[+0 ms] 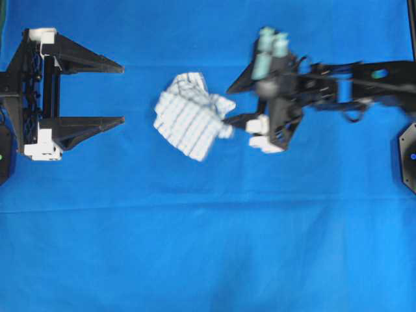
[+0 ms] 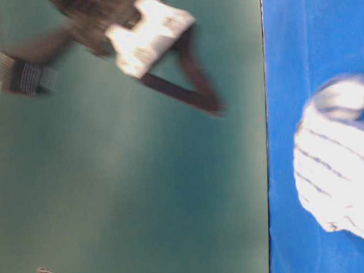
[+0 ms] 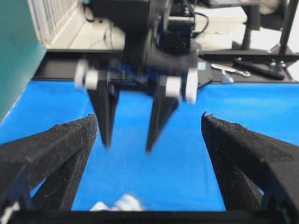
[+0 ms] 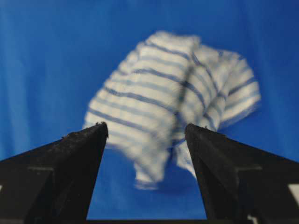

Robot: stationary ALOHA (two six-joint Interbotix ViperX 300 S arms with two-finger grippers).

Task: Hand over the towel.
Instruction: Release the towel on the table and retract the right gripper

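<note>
The towel (image 1: 192, 123) lay crumpled on the blue sheet (image 1: 195, 260), slightly above the sheet's centre in the overhead view and between the two grippers. Its stripes were visible; its outline was blurred.

The left gripper (image 1: 122, 93) was positioned at the left edge of the sheet, well apart from the towel. Its fingers (image 1: 91, 63) were spread wide and held nothing.

The right gripper (image 1: 229, 104) was just beside the towel's right side. The lower fingertip appeared to be at the towel's edge; contact could not be confirmed because of blur. In the right wrist view its fingers (image 4: 70, 158) were parted, with the towel (image 4: 173, 102) beyond the tips and not between them.

In the left wrist view the right gripper (image 3: 127, 149) pointed downward at the sheet (image 3: 187, 163).
</note>
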